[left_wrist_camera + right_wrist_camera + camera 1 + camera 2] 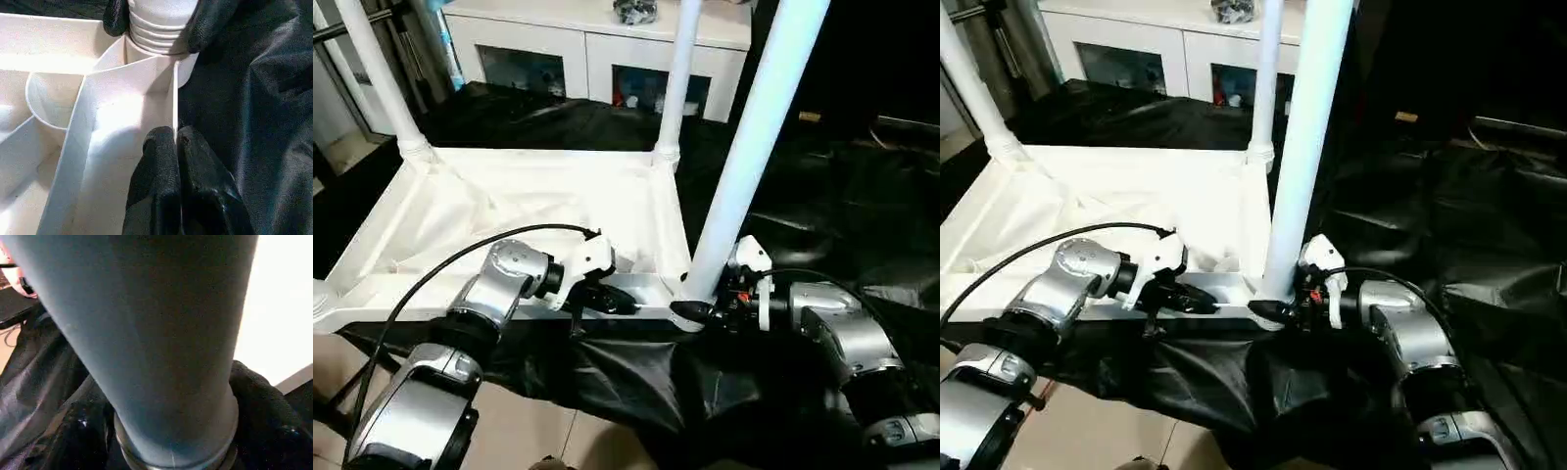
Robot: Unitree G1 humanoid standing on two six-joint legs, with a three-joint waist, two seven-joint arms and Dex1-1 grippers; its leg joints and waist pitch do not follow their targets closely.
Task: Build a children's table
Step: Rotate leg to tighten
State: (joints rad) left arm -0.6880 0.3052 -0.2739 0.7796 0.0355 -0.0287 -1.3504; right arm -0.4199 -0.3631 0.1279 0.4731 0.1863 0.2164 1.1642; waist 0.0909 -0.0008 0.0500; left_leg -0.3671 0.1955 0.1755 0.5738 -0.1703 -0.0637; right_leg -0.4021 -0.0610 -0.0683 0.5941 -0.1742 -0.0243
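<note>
Pinching the upturned tabletop point(509, 211) rim, the left claw point(176, 142) steadied it while the right claw point(700, 311) gripped the near-corner leg point(744, 157) base; twisting squarely seemed wise.

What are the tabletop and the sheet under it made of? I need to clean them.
Tabletop: looks like smooth white moulded plastic, with thin ribs and rounded sockets. Black sheet: probably thin plastic film or coated fabric; it creases and shines.

White glass-door cabinet point(597, 49) behind black sheeting point(822, 206)
</note>
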